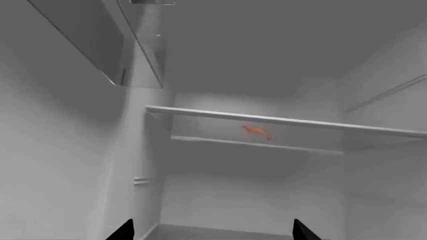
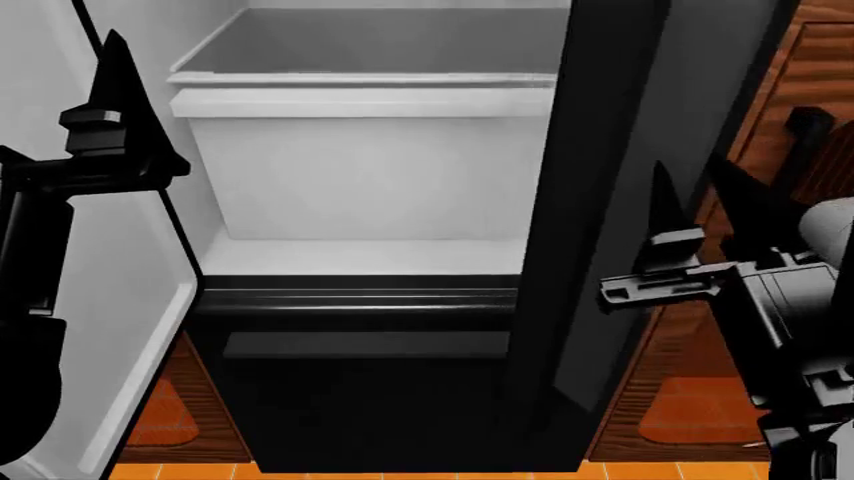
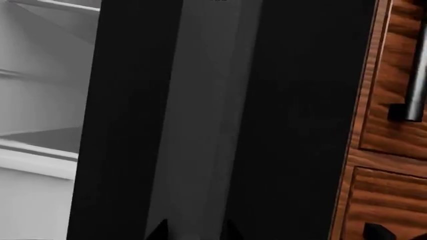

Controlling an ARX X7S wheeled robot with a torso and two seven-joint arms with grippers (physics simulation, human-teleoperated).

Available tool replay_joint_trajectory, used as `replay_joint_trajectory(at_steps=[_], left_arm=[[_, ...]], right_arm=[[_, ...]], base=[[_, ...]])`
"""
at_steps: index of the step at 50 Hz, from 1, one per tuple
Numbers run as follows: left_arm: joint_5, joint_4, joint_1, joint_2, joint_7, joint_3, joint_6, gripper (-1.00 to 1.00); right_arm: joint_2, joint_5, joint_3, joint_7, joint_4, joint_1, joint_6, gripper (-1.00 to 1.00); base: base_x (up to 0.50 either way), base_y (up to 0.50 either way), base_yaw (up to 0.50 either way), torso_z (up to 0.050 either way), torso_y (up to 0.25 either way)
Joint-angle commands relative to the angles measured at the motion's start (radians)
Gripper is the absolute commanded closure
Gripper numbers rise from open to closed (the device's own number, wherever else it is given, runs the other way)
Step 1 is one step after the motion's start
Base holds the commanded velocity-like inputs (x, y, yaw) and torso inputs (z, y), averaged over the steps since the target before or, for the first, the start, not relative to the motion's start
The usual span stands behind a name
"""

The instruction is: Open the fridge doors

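The left fridge door (image 2: 140, 340) stands swung open at the head view's left, its white inner face showing. The right fridge door (image 2: 601, 200) is a tall glossy black panel in front of the compartment's right side. My left gripper (image 2: 114, 80) is raised beside the open left door; in the left wrist view it (image 1: 213, 232) is open and empty, facing the white fridge interior. My right gripper (image 2: 661, 215) is at the right door's front. Its fingertips (image 3: 160, 231) sit close on either side of the dark-grey bar handle (image 3: 200, 125), shut on it.
Inside are white shelves (image 1: 280, 120), a small orange item (image 1: 257, 132) and a white bin (image 2: 360, 160). Below lies a black drawer front (image 2: 354, 345) with a horizontal handle. Brown wooden cabinets (image 3: 393, 100) with black bar handles flank the right door. The floor (image 2: 400, 472) is orange.
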Motion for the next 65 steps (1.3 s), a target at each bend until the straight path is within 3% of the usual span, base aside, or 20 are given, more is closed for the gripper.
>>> replay_joint_trajectory(at_steps=[1, 15, 27, 48, 49, 65], left_arm=[[0.000, -0.009, -0.005, 0.020, 0.028, -0.034, -0.002, -1.00], [0.003, -0.005, -0.002, 0.020, 0.026, -0.037, -0.008, -1.00], [-0.001, -0.008, -0.004, 0.025, 0.031, -0.042, -0.013, -1.00], [0.002, -0.006, 0.004, 0.023, 0.030, -0.049, -0.012, -1.00], [-0.001, -0.006, 0.002, 0.022, 0.031, -0.050, -0.014, -1.00], [-0.004, -0.007, 0.000, 0.027, 0.032, -0.055, -0.024, -1.00]], right_arm=[[0.140, -0.032, 0.126, 0.037, -0.076, 0.103, 0.004, 1.00], [0.301, -0.026, 0.155, 0.039, -0.147, 0.124, -0.015, 1.00], [0.301, -0.027, 0.183, 0.130, -0.167, 0.143, 0.005, 1.00], [0.301, -0.024, 0.186, 0.108, -0.159, 0.132, -0.028, 1.00], [0.301, -0.020, 0.187, 0.101, -0.161, 0.132, -0.033, -1.00], [0.301, 0.008, 0.220, 0.093, -0.161, 0.153, -0.010, -1.00]], base=[[0.00, 0.00, 0.00, 0.010, 0.000], [0.00, 0.00, 0.00, 0.001, 0.001], [0.00, 0.00, 0.00, 0.001, 0.000], [0.00, 0.00, 0.00, 0.000, 0.000], [0.01, 0.00, 0.00, 0.010, 0.000], [0.00, 0.00, 0.00, 0.000, 0.000]])
